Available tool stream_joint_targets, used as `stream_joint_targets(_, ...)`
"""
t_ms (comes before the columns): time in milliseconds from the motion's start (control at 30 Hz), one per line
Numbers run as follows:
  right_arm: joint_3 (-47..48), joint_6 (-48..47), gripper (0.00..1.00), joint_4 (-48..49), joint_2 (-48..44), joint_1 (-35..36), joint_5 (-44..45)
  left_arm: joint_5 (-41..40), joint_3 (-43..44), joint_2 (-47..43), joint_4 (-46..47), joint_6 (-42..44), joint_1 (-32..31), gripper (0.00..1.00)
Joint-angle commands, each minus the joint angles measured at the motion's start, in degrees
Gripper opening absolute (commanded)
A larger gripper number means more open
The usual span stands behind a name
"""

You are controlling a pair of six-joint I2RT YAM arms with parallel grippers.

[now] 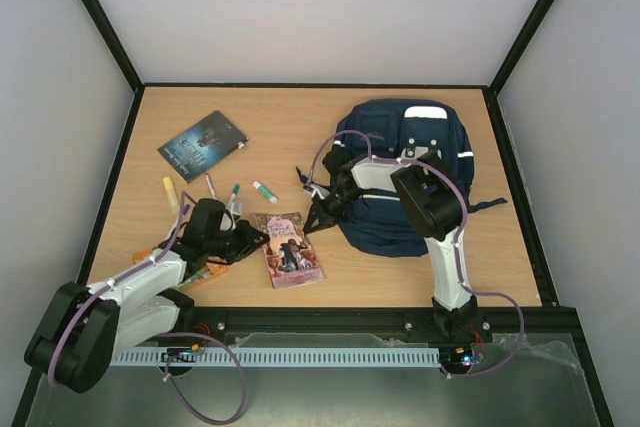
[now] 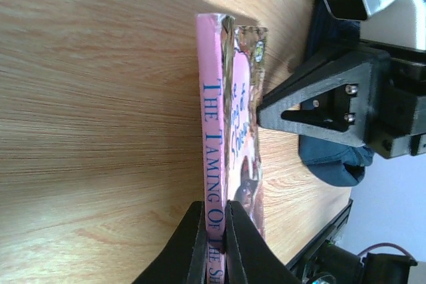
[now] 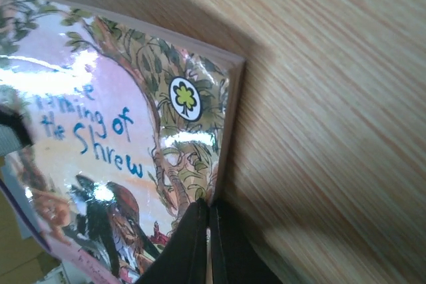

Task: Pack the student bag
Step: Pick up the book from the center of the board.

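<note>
Light wooden tabletop (image 1: 300, 112), white walls around. On it, a large navy-blue fabric backpack (image 1: 385, 119) with white stripes sits upper right of centre in the top view, with the right arm reaching across it. A pink paperback book (image 1: 290, 250) lies lower centre, near the backpack's left side. The left gripper (image 2: 214, 214) pinches its spine. The right gripper (image 3: 205, 207) has its fingers pressed together at the book's opposite edge; can't tell if they clamp anything.

Spine title of the pink book (image 2: 213, 118) partly behind the left pincer (image 2: 214, 216) and beyond the picture's bottom edge
</note>
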Motion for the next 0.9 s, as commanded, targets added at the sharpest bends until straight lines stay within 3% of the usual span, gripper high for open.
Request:
stream_joint_targets(0,-4.43,-1.58,0.09,-3.87,2.31,0.3,22.21,-1.86,3.36,-4.85,-5.14,1.4,-0.31,0.02)
stream_joint_targets(167,-5.35,-3.4,0.36,-2.11,-8.9,-0.2,23.64,-5.27,11.87,-12.07,-15.29,4.92,-0.55,0.02)
stream_joint_targets(300,-5.6,-6.92,0.49,-3.68,-18.45,-1.31,25.13,-6.01,16.85,-14.57,-17.7,8.02,-1.07,0.02)
stream_joint_targets(633,-12.31,-15.1,0.65,-9.55,-49.58,-11.36,19.16,-1.55,21.67,-14.43,-11.48,17.04,-4.86,0.02)
stream_joint_targets(867,-16.78,-15.82,0.71,-11.5,-61.71,-15.61,10.11,3.89,23.64,-12.48,-2.62,21.7,-9.86,0.02)
